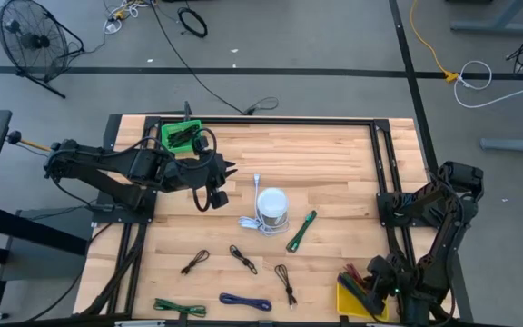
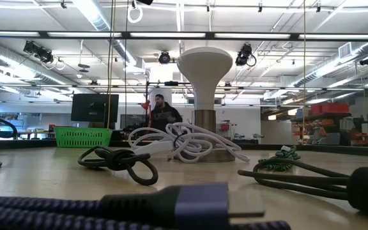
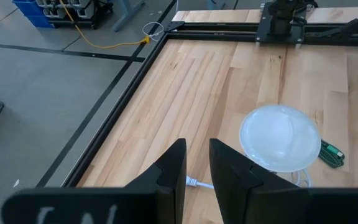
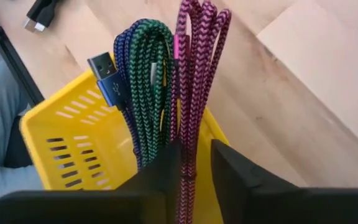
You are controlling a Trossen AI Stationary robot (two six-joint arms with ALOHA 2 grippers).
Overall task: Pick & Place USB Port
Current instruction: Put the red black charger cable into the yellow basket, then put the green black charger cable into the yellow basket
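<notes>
In the low view, a blurred purple braided cable [image 2: 107, 207] fills the foreground, cut off by the bottom edge. In the right wrist view, the yellow basket [image 4: 73, 149] is partly hidden behind the right gripper [image 4: 191, 168] and the cables.

On the table [image 1: 334, 154] the lamp [image 1: 272, 208] stands near the middle, a coiled cable [image 1: 254, 221] against its base. One basket [image 1: 181, 135] sits at the far left corner, another basket [image 1: 350, 300] at the near right corner with cables [image 4: 166, 93] in it. More cables [image 1: 243, 259] lie scattered along the near edge
</notes>
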